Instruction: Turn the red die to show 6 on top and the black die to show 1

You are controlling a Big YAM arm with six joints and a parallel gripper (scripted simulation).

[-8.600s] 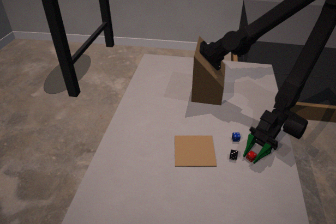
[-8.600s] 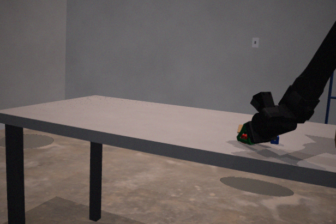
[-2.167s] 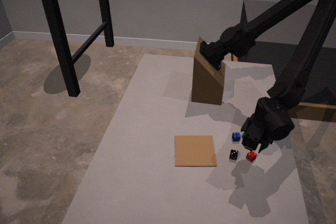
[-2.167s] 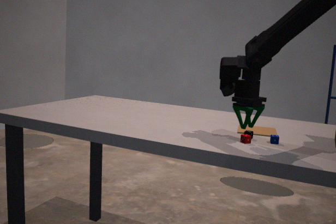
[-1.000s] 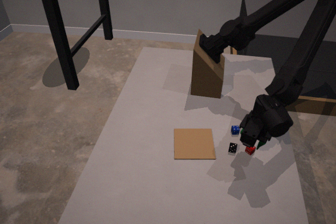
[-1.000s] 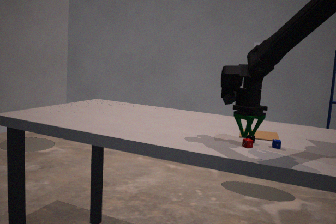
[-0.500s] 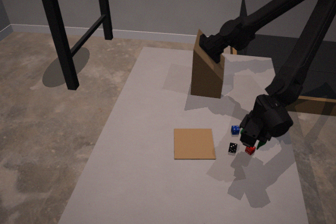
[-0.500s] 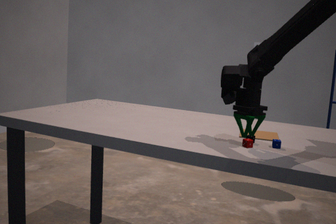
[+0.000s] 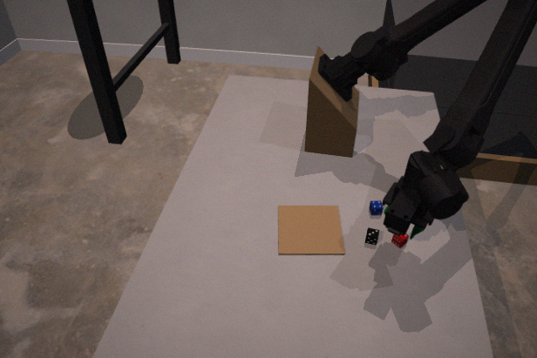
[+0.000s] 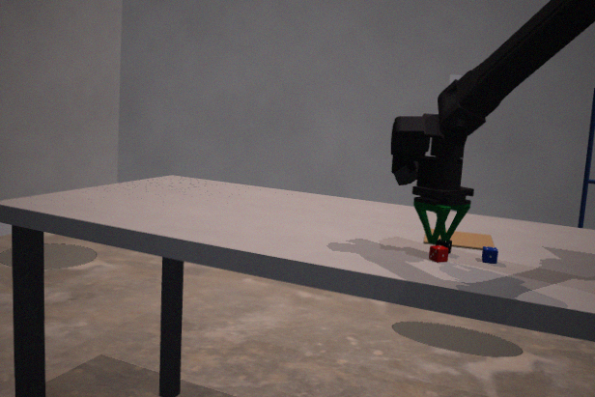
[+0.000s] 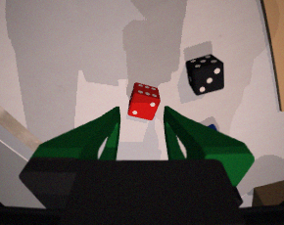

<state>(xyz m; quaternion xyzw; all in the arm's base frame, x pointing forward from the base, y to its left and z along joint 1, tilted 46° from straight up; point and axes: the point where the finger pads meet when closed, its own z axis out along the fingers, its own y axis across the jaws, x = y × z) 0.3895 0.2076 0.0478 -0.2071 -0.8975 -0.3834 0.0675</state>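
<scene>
The red die (image 9: 399,240) (image 10: 439,254) (image 11: 144,102) lies on the table, apparently with 2 on top and 6 on a side. My gripper (image 10: 439,241) (image 11: 141,112) is open and empty, its green fingertips low above the table close to the red die, one on either side of it in the wrist view. The black die (image 9: 371,237) (image 11: 206,74) lies between the red die and the mat, apparently with 3 on top. The blue die (image 9: 376,208) (image 10: 490,255) (image 11: 213,127) lies farther back, mostly hidden in the wrist view. The tan mat (image 9: 310,230) (image 10: 475,241) lies flat.
A slanted brown block (image 9: 329,130) stands behind the mat, with a second dark arm part (image 9: 342,74) against it. The white table's (image 9: 209,295) right edge runs near the red die. The dice lie off the mat, apart from one another.
</scene>
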